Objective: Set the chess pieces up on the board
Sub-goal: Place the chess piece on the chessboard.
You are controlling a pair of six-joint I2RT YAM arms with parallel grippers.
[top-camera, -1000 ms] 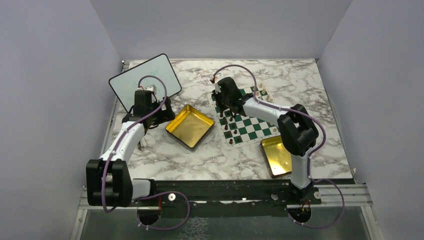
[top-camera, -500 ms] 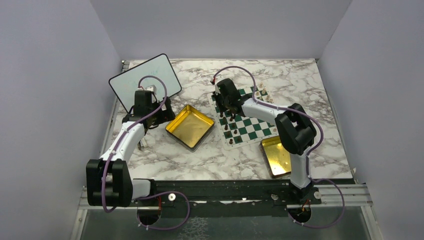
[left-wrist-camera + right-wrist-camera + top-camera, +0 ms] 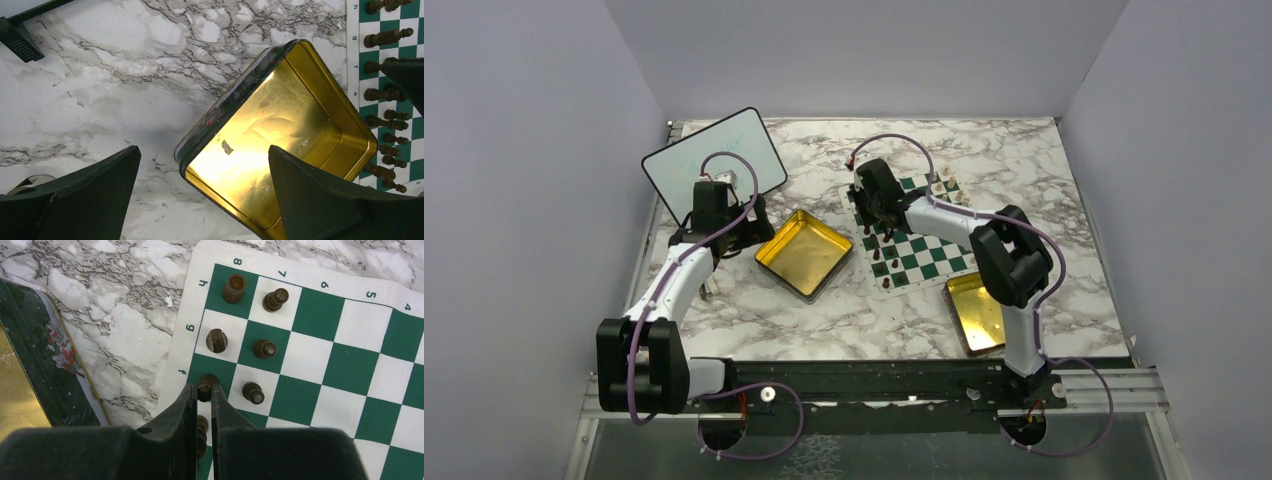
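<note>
Marble-patterned table (image 3: 1024,150) fills the grey-walled cell, and the board (image 3: 312,352) lies on its right half, with dark chess pieces (image 3: 264,348) already crowded in two rows along the board's left edge. The right gripper (image 3: 202,390) hangs over that edge, its jaws pinched almost together on the head of a dark piece (image 3: 206,382) that sits over the edge square marked f. Whether its base is down on the square cannot be told from here. The left gripper (image 3: 203,150) hovers just left of the gold tin (image 3: 280,130) with jaws spread fully wide, holding nothing, well clear of the work. The main risk seems to be the release. A pawn (image 3: 252,392) stands just beside the right finger, and another dark piece (image 3: 201,427) is half hidden under the fingers, so spreading the jaws or pulling back low could knock either one over, and a toppled piece could roll into its neighbours. Letting go before the base rests flat would probably leave the piece leaning or fallen across the white border. Pressing down hard near the edge might also drag the thin mat and disturb the cream pieces (image 3: 944,185) at its far corner.
</note>
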